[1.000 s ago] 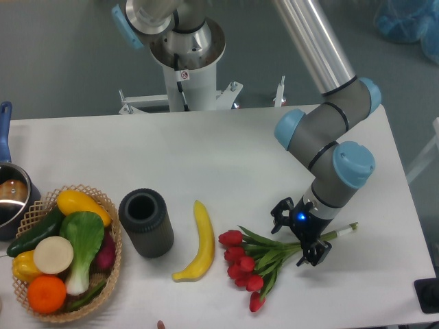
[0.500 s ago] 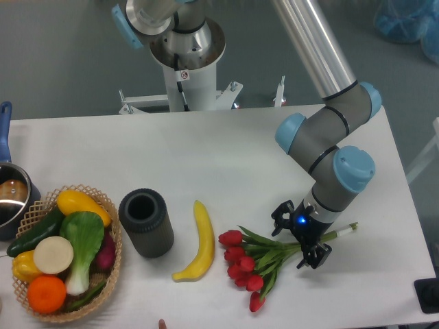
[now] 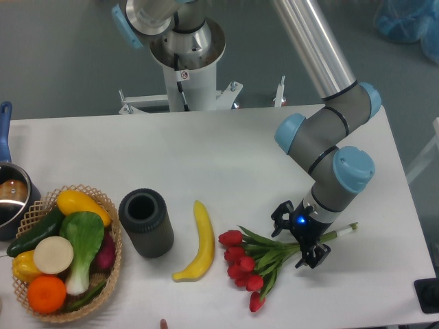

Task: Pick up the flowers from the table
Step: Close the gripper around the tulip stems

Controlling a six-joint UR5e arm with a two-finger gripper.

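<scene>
The bunch of red tulips with green leaves and long green stems lies flat on the large white rectangular tabletop, near its front edge and towards the right, its long axis running from the red heads at lower left up to the pale stem ends at upper right. The black two-finger gripper, on a grey wrist with blue joint caps, sits directly over the stem part of that axis, its two fingers spread, one on each side of the stems, so the span crosses the bunch roughly at right angles; the jaws look parted rather than pressed in, though from this overhead angle I cannot be sure whether the pads already touch the stems. The stems look thin, smooth and probably plastic, a slim bundle that may slip or splay under a squeeze. Just left of the tulip heads lies a smooth curved yellow banana, apart from them.
</scene>
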